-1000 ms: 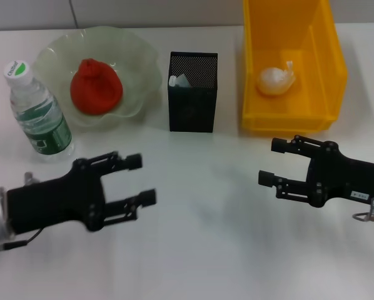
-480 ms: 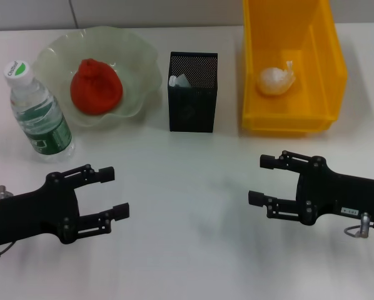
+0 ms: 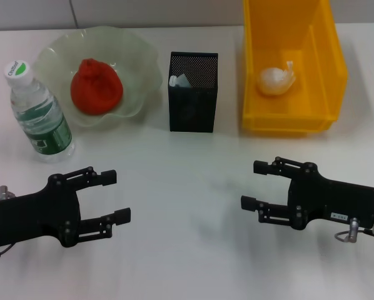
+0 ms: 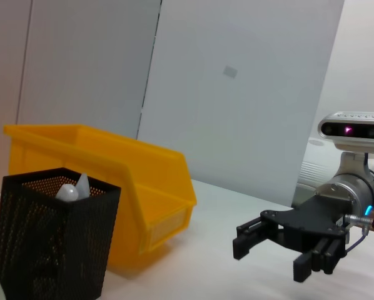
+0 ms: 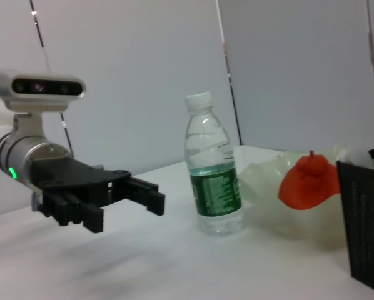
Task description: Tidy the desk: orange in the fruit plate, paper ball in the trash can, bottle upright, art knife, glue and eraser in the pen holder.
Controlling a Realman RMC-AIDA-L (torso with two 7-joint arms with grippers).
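One bottle (image 3: 38,112), one orange (image 3: 96,86), one plate (image 3: 137,56), one holder (image 3: 192,100), one bin (image 3: 324,44), two grippers.

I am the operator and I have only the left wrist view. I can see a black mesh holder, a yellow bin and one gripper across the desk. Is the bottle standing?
Observer: Yes. In the head view the bottle stands upright with its cap on, at the robot's left beside the fruit plate.
Operator: Is anything on that plate?
Observer: The orange lies in it.
Operator: I cannot see into the bin. Is the paper ball there?
Observer: Yes, the paper ball lies on the floor of the yellow bin.
Operator: And my own gripper?
Observer: The left gripper hangs open and empty over the desk, in front of the bottle; the right gripper is open too, in front of the bin.
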